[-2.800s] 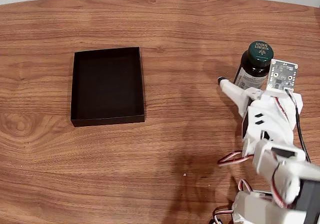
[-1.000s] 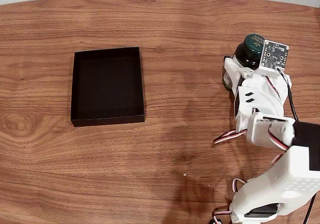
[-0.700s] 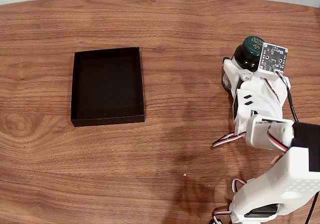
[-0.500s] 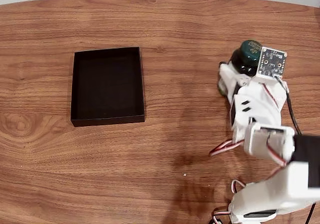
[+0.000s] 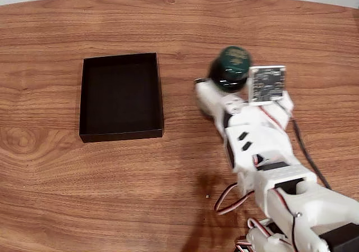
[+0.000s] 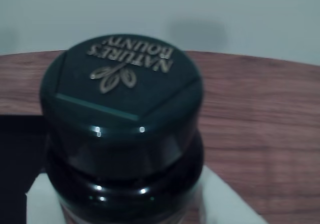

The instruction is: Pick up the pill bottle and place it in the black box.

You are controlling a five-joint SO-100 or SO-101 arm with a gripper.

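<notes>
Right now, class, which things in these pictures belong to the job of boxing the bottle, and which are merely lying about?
Belong to the job:
- pill bottle, held in the gripper
- black box, with nothing in it

Just there:
- wooden table
- small pale speck on the table
- pale wall behind

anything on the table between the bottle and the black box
Nothing visible. In the fixed view the pill bottle sits in the gripper to the right of the black box, and only bare wooden table lies between them. The box looks empty.
</notes>
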